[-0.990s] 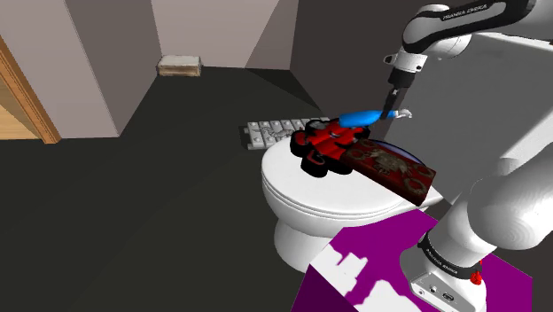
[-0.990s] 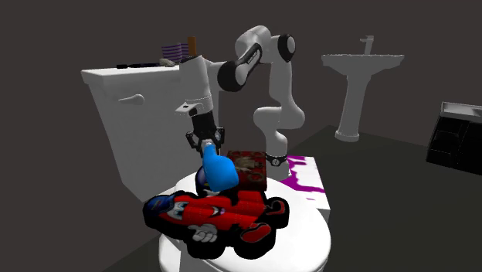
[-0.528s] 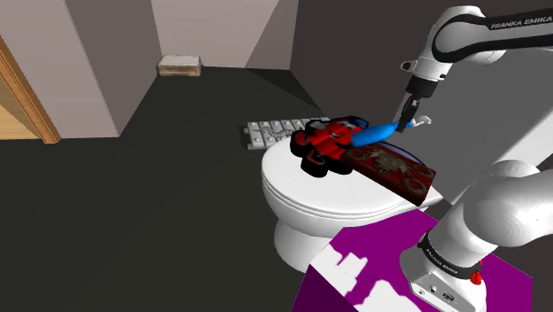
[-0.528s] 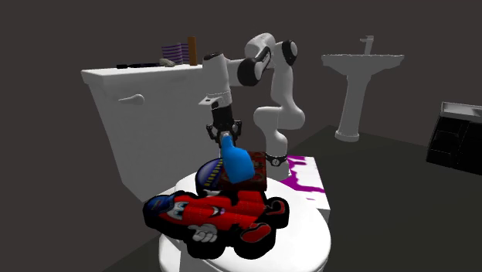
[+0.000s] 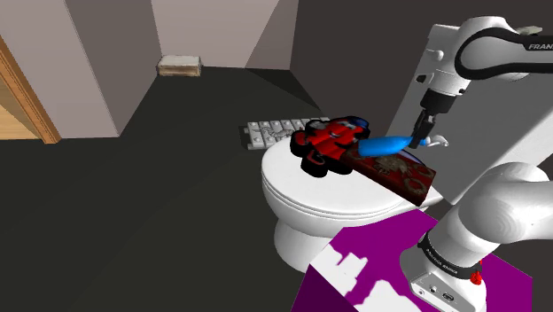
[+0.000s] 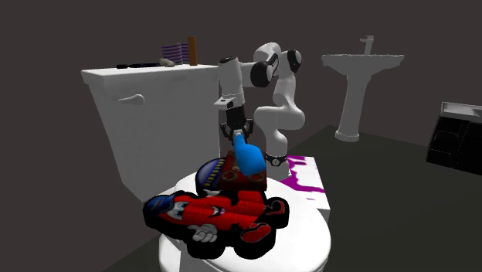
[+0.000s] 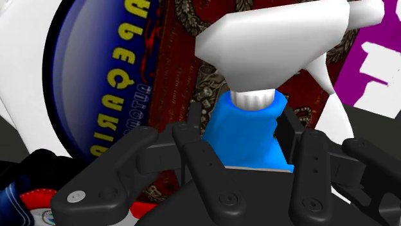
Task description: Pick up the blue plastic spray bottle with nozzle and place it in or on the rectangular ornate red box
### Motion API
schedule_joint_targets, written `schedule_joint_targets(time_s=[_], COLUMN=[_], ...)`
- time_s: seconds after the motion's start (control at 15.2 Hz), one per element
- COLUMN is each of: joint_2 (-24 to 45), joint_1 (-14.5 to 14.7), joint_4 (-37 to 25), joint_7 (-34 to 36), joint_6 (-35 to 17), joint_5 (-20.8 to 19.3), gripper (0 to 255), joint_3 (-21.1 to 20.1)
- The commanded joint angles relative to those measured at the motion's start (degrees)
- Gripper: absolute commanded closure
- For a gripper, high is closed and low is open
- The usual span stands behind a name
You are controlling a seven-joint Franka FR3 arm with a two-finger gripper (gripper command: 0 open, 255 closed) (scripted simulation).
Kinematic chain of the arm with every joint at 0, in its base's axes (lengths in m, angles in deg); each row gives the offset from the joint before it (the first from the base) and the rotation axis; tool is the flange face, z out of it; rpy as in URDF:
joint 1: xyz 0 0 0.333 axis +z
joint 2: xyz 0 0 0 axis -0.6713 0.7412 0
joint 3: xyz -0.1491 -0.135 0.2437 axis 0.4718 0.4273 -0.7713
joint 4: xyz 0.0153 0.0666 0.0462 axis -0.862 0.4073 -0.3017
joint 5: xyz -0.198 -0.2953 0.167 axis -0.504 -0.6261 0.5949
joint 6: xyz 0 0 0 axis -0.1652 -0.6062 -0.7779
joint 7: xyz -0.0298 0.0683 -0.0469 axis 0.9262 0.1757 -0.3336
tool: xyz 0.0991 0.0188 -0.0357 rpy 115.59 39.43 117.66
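White toilet lid carried the ornate red box, with a red cartoon figure just beside the box. Over the box hung the black gripper, its fingers clasped on the neck of the blue spray bottle, which was tilted just above the box. The toilet's cistern rose close behind the box, and beyond the box dark floor lay open.

The white arm is arching high, its forearm reaching out nearly level and its wrist pointing downward. The black jaws are clasping the blue spray bottle by its neck, carrying it tilted.
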Motion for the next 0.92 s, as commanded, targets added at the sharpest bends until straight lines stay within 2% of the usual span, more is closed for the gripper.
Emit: schedule_joint_targets(time_s=[0.0,0.59,0.86], joint_2=[-0.18,2.27,2.49], joint_1=[-0.31,-1.08,-1.11], joint_4=[1.67,7.25,7.57], joint_7=[0.03,-0.41,-0.44], joint_6=[-1.45,-9.36,-9.89], joint_5=[-0.48,-2.91,-3.07], gripper=[255,255,255], joint_3=[0.37,3.2,3.39])
